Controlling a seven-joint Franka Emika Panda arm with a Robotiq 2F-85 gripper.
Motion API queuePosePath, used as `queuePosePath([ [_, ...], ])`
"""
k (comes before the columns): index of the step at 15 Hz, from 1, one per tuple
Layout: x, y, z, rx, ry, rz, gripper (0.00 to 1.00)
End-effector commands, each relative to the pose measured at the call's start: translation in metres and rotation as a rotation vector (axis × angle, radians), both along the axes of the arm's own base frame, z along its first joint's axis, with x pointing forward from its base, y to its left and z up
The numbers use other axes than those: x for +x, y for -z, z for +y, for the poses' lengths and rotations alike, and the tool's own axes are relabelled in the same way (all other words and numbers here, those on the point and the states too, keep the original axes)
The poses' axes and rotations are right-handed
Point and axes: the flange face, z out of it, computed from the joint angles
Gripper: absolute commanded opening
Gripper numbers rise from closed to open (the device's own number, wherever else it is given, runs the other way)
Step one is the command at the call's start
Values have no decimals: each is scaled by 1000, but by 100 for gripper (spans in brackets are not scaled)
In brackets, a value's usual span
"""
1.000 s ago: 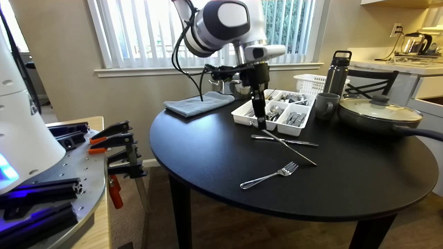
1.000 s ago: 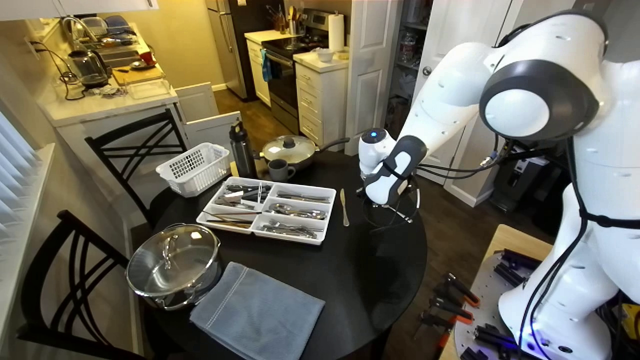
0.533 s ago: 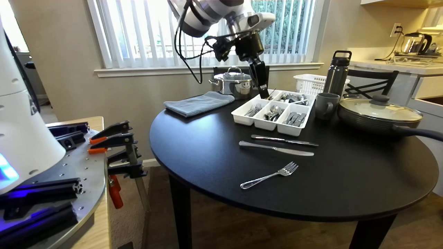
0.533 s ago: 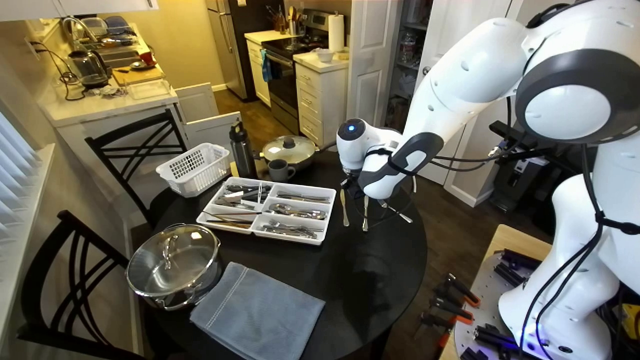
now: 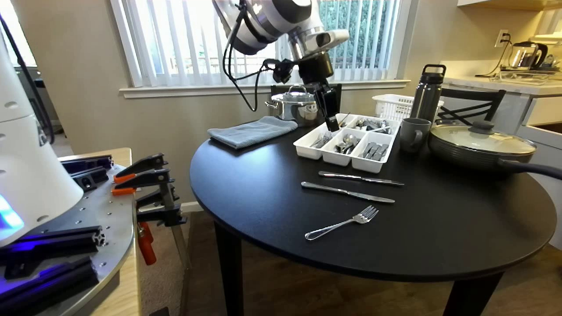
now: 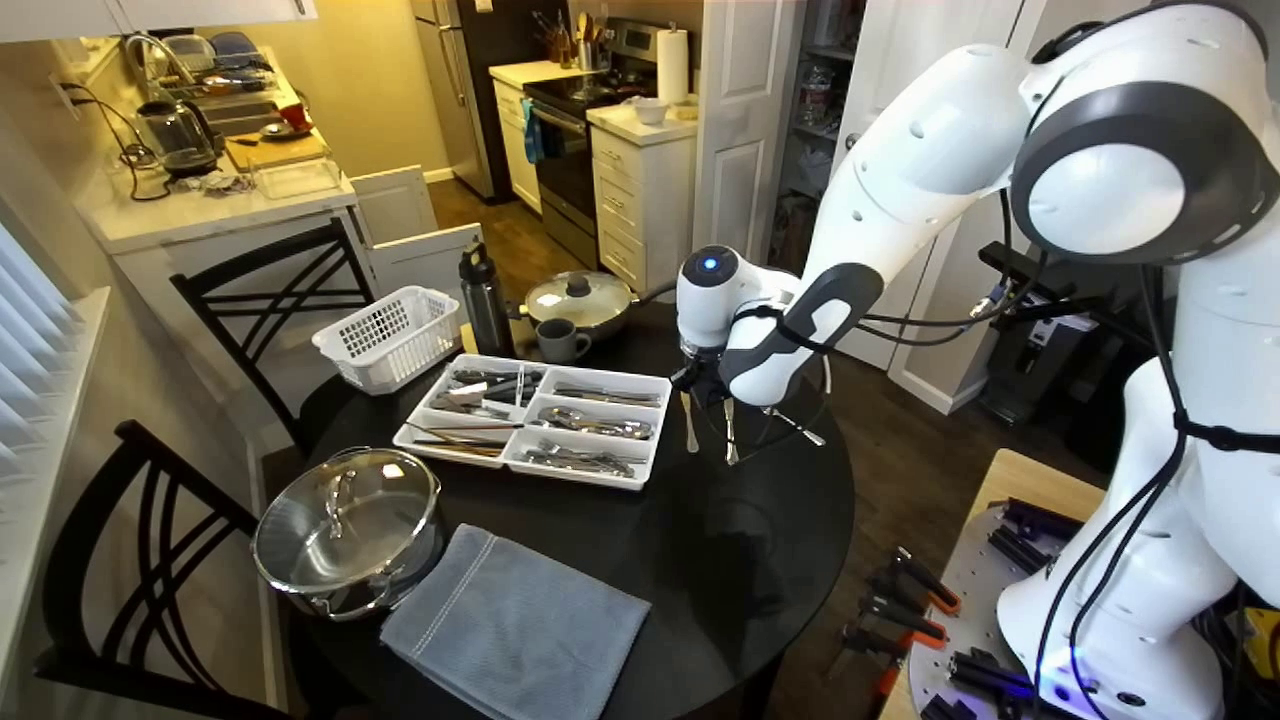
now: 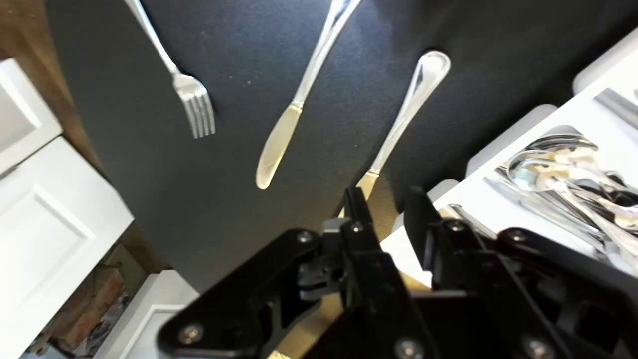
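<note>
My gripper [image 7: 386, 199] is open and empty, fingers apart, above the black table. In an exterior view the gripper [image 5: 332, 126] points down in front of the white cutlery tray [image 5: 370, 166]. A middle knife [image 5: 347, 192] lies flat on the table; it also shows in the wrist view [image 7: 278, 144]. A second knife [image 7: 400, 124] lies beside it, nearer the tray; its blade is partly hidden behind a finger. A fork [image 7: 190, 94] lies on the far side of the middle knife. The tray [image 7: 478, 179] holds spoons, forks and knives in separate compartments.
A mug [image 5: 414, 134], lidded pan [image 5: 478, 145] and bottle [image 5: 426, 98] stand beyond the tray. A white basket [image 6: 390, 345] is behind it. A lidded pot [image 6: 340, 535] and folded cloth [image 6: 520, 620] occupy the table's window side. Cables hang from the arm.
The middle knife was tilted at the gripper; it has been let go and now lies on the table, turned slightly. My gripper has moved up and back toward the tray, then dipped slightly.
</note>
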Motion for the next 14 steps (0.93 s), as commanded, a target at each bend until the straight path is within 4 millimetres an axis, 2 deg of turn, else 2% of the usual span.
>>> queuePosePath([
  [1,-10,36,-30,160,-43,-93,57],
  [4,-28,69,-35,282,-55,-155,77],
  [5,-31,82,-29,318,-57,-163,82],
  [7,-22,100,-22,413,-72,-170,95],
  [9,-19,113,-27,486,-63,-152,100],
  [11,-21,114,-48,524,-52,-121,100],
  [14,-30,102,-79,512,35,-52,100],
])
